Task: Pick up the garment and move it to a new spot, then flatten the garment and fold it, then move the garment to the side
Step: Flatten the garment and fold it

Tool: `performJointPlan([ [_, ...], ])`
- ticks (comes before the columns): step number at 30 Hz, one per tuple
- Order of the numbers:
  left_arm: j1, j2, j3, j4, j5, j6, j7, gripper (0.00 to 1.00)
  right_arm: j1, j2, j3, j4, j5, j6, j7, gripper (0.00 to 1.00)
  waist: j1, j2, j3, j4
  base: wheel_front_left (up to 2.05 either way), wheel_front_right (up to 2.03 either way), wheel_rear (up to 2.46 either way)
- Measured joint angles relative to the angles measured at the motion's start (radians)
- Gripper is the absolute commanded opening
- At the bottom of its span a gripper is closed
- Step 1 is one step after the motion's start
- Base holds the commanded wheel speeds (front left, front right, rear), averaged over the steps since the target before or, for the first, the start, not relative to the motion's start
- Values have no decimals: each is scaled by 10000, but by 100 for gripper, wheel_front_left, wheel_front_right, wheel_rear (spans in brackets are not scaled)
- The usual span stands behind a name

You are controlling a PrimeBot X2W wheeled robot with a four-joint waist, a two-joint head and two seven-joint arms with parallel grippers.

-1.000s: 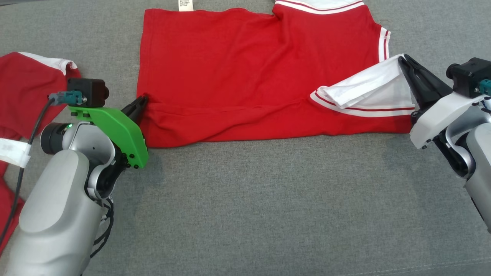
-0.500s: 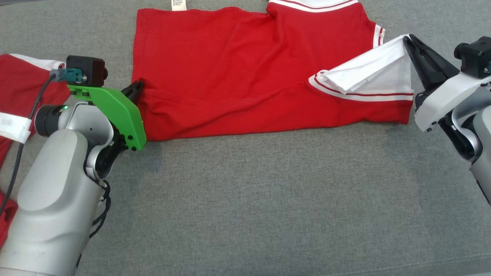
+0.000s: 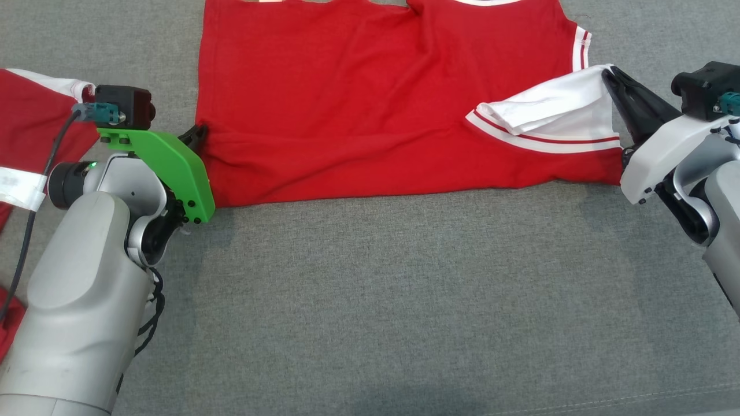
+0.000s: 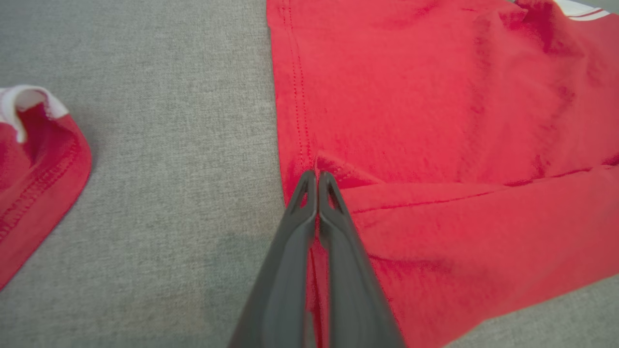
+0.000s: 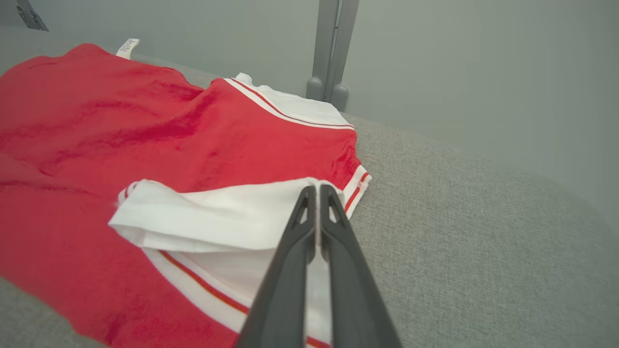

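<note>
The garment is a red shirt with white, red-striped trim, lying spread on the grey cloth surface. Its top runs past the head view's upper edge. My left gripper is shut on the garment's left hem, right where a crease crosses the cloth; the left wrist view shows the closed gripper pinching the red garment. My right gripper is shut on a white flap at the garment's right end, lifted slightly. In the right wrist view that gripper pinches the white flap.
A second red and white garment lies at the far left beside my left arm, also seen as a red cloth in the left wrist view. A grey post and a pale wall stand behind the surface. Bare grey cloth stretches in front of the garment.
The whole head view has shifted, so the garment sits higher in it and its label is cut off. Both grippers keep their grip; the right one rose with the white flap, then dropped back.
</note>
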Motion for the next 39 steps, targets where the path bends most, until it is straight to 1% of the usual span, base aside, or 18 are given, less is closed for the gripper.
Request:
performJointPlan([
  [1,-48,-6,13,13,0,-2,-79,98,-30,6,8,40,0,0,-6,89,0,-1,11,9,0,0,0],
  [2,-95,-21,31,61,0,2,-121,100,-54,8,17,82,0,0,-10,100,0,0,21,15,0,0,0],
  [6,-174,-102,102,337,36,186,-280,100,-160,59,61,221,-27,0,-148,100,0,0,37,27,0,0,0],
  [9,-196,-207,142,405,25,184,-309,100,-288,107,19,301,-35,0,-307,100,0,0,35,27,0,0,0],
  [11,-212,-295,236,410,13,221,-508,100,-293,109,-52,337,-84,-10,-497,100,0,0,34,26,0,0,0],
  [12,-216,-332,370,403,-35,274,-627,100,-301,100,-130,353,-105,-38,-617,100,0,0,34,24,0,0,0],
  [14,-218,-360,750,328,-192,366,-993,100,-327,92,-391,366,-90,-224,-888,100,0,0,26,18,0,0,0],
  [16,-214,-385,1055,142,-433,395,-1333,100,-326,67,-562,359,-63,-313,-1049,100,0,0,10,11,0,0,0],
  [18,-177,-495,1149,-88,-635,393,-1616,100,-249,44,-627,330,-31,-357,-1137,100,0,-1,-12,6,0,0,0],
  [20,-2,-619,1147,-284,-663,387,-1873,100,-1,42,-696,297,36,-410,-1191,100,0,0,-43,-2,0,0,0],
  [24,850,-614,966,-525,-593,330,-2351,100,828,44,-790,240,132,-564,-1296,100,0,0,-124,-22,0,0,0],
  [26,1366,-577,851,-525,-401,330,-2608,100,1220,148,-800,198,192,-652,-1348,100,0,0,-186,-39,0,0,0],
  [28,1856,-539,826,-552,-341,332,-2813,100,1647,295,-796,128,265,-667,-1348,100,0,0,-275,-65,0,0,0],
  [29,2065,-523,809,-568,-341,332,-2903,100,1868,380,-811,82,364,-738,-1350,100,0,0,-320,-79,0,0,0],
  [31,2393,-516,779,-579,-339,337,-2955,100,2301,468,-828,23,506,-744,-1383,100,0,0,-396,-107,0,0,0],
  [35,2692,-439,786,-579,-274,343,-3103,100,2784,568,-805,12,566,-826,-1425,100,0,0,-447,-154,0,0,0],
  [39,2859,-318,769,-577,-244,345,-3208,100,3006,775,-802,8,604,-832,-1425,100,0,0,-477,-216,0,0,0],
])
